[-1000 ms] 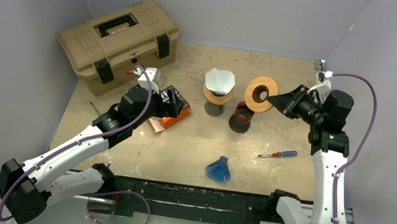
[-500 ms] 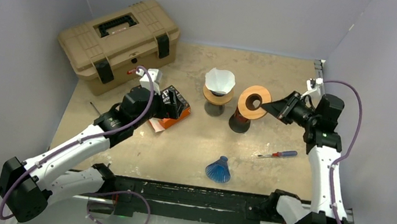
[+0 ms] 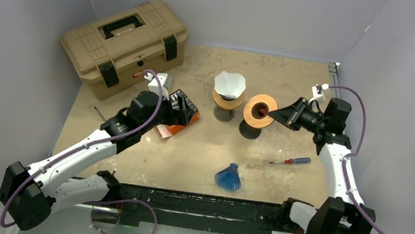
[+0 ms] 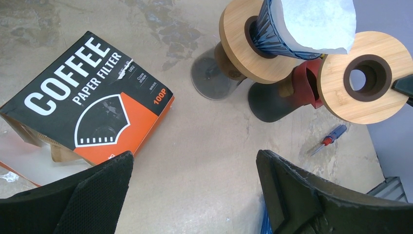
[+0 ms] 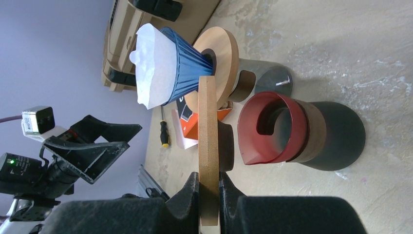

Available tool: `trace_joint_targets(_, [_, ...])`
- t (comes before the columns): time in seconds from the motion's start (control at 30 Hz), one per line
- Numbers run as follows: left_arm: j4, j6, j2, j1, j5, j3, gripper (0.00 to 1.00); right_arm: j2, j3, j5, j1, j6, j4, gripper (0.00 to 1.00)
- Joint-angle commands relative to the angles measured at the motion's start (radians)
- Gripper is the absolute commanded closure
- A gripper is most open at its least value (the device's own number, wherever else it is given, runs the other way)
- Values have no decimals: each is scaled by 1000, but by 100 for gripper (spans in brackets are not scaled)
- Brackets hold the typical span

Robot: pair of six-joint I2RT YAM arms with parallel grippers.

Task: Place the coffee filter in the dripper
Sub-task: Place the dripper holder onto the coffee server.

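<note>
A white coffee filter (image 3: 229, 82) (image 4: 316, 22) (image 5: 151, 63) sits in a blue ribbed dripper (image 4: 272, 34) (image 5: 187, 63) on a wooden-ringed stand at the table's middle back. Right of it, my right gripper (image 3: 277, 113) (image 5: 208, 183) is shut on the edge of a second wooden ring (image 3: 253, 116) (image 4: 341, 97) (image 5: 208, 122), held tilted just above a red stand (image 5: 268, 129) (image 4: 304, 85). Another blue dripper (image 3: 228, 177) lies on the table near the front. My left gripper (image 3: 185, 109) (image 4: 195, 161) hangs open over the coffee filter box (image 3: 180, 116) (image 4: 92, 112).
A tan toolbox (image 3: 124, 38) fills the back left corner. A blue-handled screwdriver (image 3: 291, 161) (image 4: 331, 139) lies front right. A small dark screwdriver (image 3: 98, 113) (image 5: 164, 132) lies left of the box. Grey walls close in the sides and back.
My right gripper has carried the wooden ring left and lower, to just over the red stand. The left arm has hardly moved.
</note>
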Motion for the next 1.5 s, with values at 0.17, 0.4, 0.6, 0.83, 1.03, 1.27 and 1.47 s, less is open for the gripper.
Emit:
trace_joint_targets(0.17, [34,-18,19,3,24,2,4,60,3,-91,-4,3,129,100])
trace_joint_targets(0.4, [46,-26,43,3,45,3,5,89,-10,-75,-4,-7,136,100])
trace_joint_targets(0.6, [27,-17,35,3,34,7,5,132,-16,-88,-4,3,166,100])
trace_joint_targets(0.83, [24,-12,42,3,41,14,5,162,2,-64,-5,-21,150,99])
trace_joint_targets(1.03, [18,-9,51,3,41,21,5,167,16,-27,-5,-56,110,72])
trace_joint_targets(1.27, [11,-8,54,3,48,28,5,165,17,7,-4,-65,96,58])
trace_joint_targets(1.47, [-2,-5,42,3,47,31,5,159,45,64,-5,-94,50,52])
